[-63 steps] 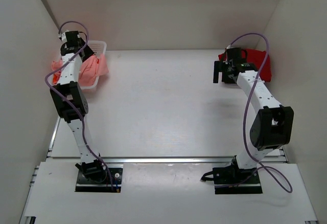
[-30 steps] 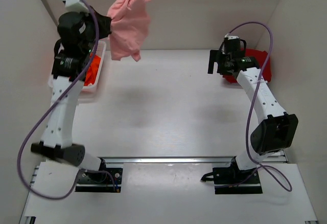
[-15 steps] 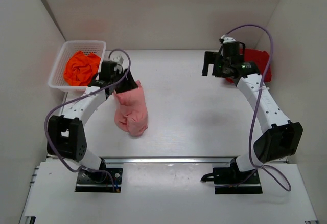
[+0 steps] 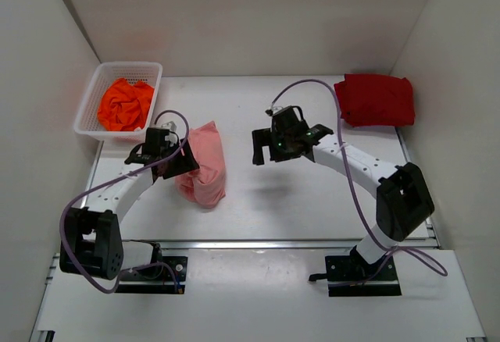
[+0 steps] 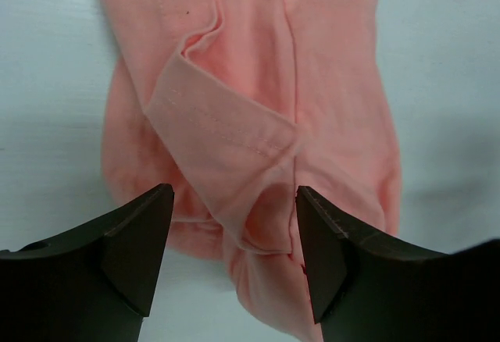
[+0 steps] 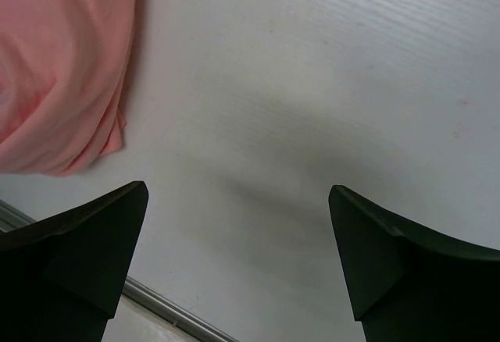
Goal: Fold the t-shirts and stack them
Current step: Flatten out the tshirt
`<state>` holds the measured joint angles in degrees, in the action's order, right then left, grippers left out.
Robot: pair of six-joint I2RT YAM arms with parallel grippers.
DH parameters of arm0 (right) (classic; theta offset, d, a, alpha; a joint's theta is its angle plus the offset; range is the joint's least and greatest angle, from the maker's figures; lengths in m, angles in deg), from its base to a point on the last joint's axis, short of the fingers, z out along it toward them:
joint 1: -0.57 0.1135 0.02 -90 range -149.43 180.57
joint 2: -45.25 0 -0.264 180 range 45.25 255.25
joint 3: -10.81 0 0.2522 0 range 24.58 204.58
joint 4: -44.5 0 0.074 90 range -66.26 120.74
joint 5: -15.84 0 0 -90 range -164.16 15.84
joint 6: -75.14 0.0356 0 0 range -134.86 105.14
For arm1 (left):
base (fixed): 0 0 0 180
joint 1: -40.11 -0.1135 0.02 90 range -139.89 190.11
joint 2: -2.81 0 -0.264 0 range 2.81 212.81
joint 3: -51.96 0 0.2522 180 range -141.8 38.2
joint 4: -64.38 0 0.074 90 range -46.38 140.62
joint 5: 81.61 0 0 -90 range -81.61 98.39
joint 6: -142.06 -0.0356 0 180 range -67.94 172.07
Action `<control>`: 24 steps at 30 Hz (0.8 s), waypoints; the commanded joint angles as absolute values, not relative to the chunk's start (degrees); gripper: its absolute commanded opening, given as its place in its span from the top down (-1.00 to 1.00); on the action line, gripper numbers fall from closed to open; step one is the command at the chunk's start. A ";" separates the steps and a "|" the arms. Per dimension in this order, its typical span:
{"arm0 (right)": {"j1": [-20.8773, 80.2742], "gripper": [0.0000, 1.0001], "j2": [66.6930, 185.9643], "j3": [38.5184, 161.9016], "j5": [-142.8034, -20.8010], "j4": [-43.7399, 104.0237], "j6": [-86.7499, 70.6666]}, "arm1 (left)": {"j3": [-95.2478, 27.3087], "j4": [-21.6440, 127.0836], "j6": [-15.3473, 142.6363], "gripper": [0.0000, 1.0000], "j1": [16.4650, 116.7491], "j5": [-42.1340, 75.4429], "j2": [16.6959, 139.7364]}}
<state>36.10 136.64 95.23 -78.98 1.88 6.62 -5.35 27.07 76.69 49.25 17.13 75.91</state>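
A crumpled salmon-pink t-shirt (image 4: 206, 166) lies on the table left of centre. My left gripper (image 4: 184, 168) hovers at its left edge. In the left wrist view its jaws stand open over the pink cloth (image 5: 234, 108), a folded hem lying below the gap, nothing pinched. My right gripper (image 4: 264, 151) is open above bare table at the middle, just right of the pink shirt (image 6: 62, 69). A bright orange t-shirt (image 4: 125, 101) sits bunched in the basket. A dark red t-shirt (image 4: 375, 100) lies folded at the back right.
The white lattice basket (image 4: 92, 96) stands at the back left against the wall. Side walls close in the table on both sides. A metal rail (image 4: 258, 243) runs along the table's near edge.
My left gripper has opened and let go of the pink shirt, which now lies on the table. The right arm has swung from beside the red shirt to the table's middle.
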 commanded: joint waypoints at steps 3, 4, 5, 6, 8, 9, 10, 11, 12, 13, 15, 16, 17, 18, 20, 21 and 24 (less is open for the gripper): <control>39.15 -0.98 139.11 97.00 -79.61 6.65 8.79 | -5.74 29.08 76.32 -0.52 50.30 12.09 76.72; 39.16 -1.00 139.11 97.08 -79.78 6.74 8.87 | -5.66 29.34 76.76 -0.47 50.82 12.35 77.51; 39.16 -0.99 139.12 97.17 -80.05 6.74 8.96 | -5.66 29.26 76.59 0.00 50.48 12.96 78.65; 39.42 -0.98 139.20 97.09 -80.40 6.74 8.96 | -6.01 29.52 76.41 0.47 50.39 13.83 79.88; 39.16 -0.98 139.03 96.74 -80.05 6.30 8.96 | -9.15 27.68 77.29 1.00 49.52 16.47 80.68; 38.72 -0.98 138.42 96.04 -79.96 6.91 9.22 | -12.31 27.42 78.16 1.00 49.77 17.18 79.99; 38.28 -0.99 138.15 95.68 -80.05 7.61 9.40 | -14.16 27.41 80.08 1.00 50.65 16.23 79.02; 37.32 -0.98 137.80 93.68 -80.05 8.06 10.36 | -18.97 26.89 80.71 1.00 51.35 15.87 78.84; 36.35 -0.98 136.67 92.44 -80.14 9.19 11.15 | -25.98 27.15 82.46 1.00 52.92 17.43 79.44; 35.82 -0.98 135.78 90.69 -81.01 10.51 11.68 | -30.05 26.63 83.61 1.00 54.07 19.10 81.71; 34.15 -0.98 134.03 89.27 -81.10 11.13 12.30 | -50.64 21.82 83.79 1.00 58.45 22.96 87.41; 33.19 -0.98 133.15 88.83 -80.58 10.70 12.30 | -61.97 19.09 84.05 1.00 60.48 25.33 91.97; 33.09 -0.98 132.36 88.21 -79.79 10.44 12.04 | -67.22 18.19 84.58 1.00 61.28 26.84 94.02; 33.09 -0.99 131.13 88.03 -79.00 10.00 12.04 | -76.75 17.31 85.37 1.00 61.90 29.11 97.43; 30.99 -0.98 128.75 86.81 -78.29 9.64 11.60 | -88.24 16.25 87.92 1.00 62.78 30.98 101.24; 29.76 -0.98 127.53 85.76 -78.47 9.64 11.69 | -92.80 16.42 89.32 1.00 61.65 31.59 102.55; 27.12 -0.99 123.21 82.68 -79.69 10.43 12.30 | -89.81 19.49 91.09 1.00 57.87 30.81 99.85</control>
<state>29.35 128.56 84.63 -79.79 7.65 11.16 -90.16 20.64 87.24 62.15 28.43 102.93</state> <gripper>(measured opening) 0.992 0.023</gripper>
